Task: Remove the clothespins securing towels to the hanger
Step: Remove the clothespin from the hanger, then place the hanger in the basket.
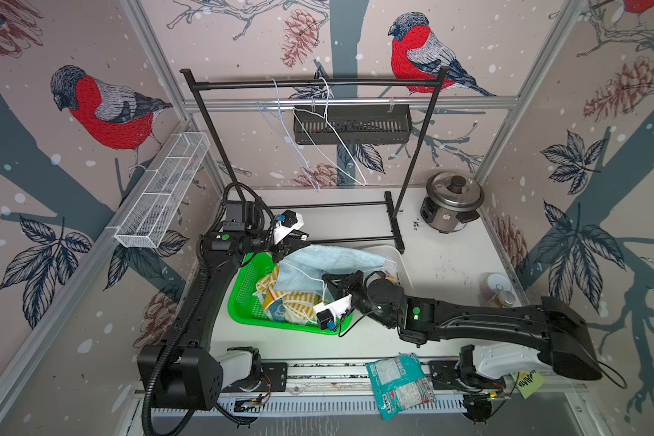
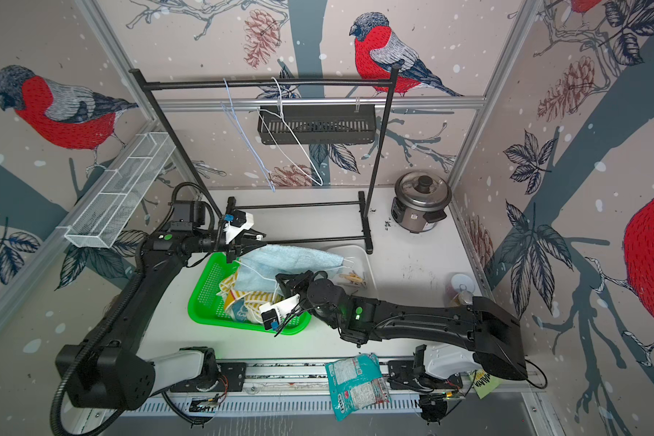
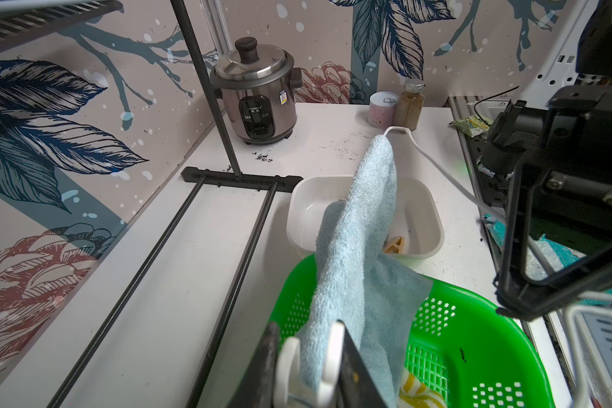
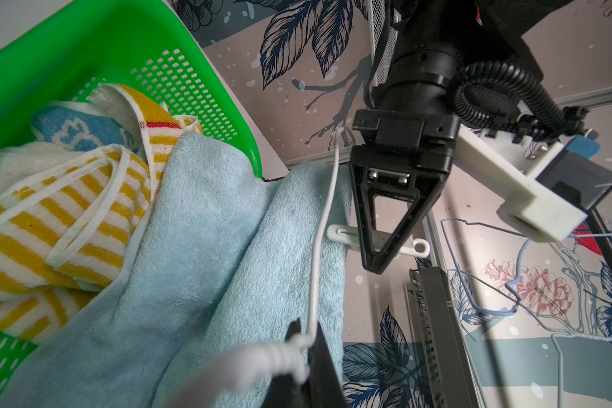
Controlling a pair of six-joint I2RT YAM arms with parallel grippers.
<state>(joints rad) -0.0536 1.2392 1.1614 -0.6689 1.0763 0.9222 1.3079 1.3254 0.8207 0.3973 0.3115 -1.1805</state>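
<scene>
The light-blue towel (image 1: 337,260) (image 3: 361,219) drapes over a white wire hanger (image 4: 327,219) above the green basket (image 1: 242,298). My left gripper (image 3: 310,339) (image 1: 299,245) is shut on a white plastic clothespin (image 3: 333,353) (image 4: 417,247) that clips the towel's end, with one finger against each leg. My right gripper (image 4: 306,335) (image 1: 327,281) is shut on the hanger's twisted neck. The yellow-striped towel (image 4: 50,212) and the teal towel (image 4: 82,130) lie loose in the basket. Tan wooden clothespins (image 2: 352,279) (image 3: 394,245) lie in the white tub (image 3: 424,212).
The black clothes rack (image 1: 318,83) stands behind, with two bare wire hangers on its rail; its base bars lie close to my left gripper. A rice cooker (image 1: 452,202) sits at the back right, jars (image 3: 408,106) by the right wall, and a snack packet (image 1: 399,383) on the front rail.
</scene>
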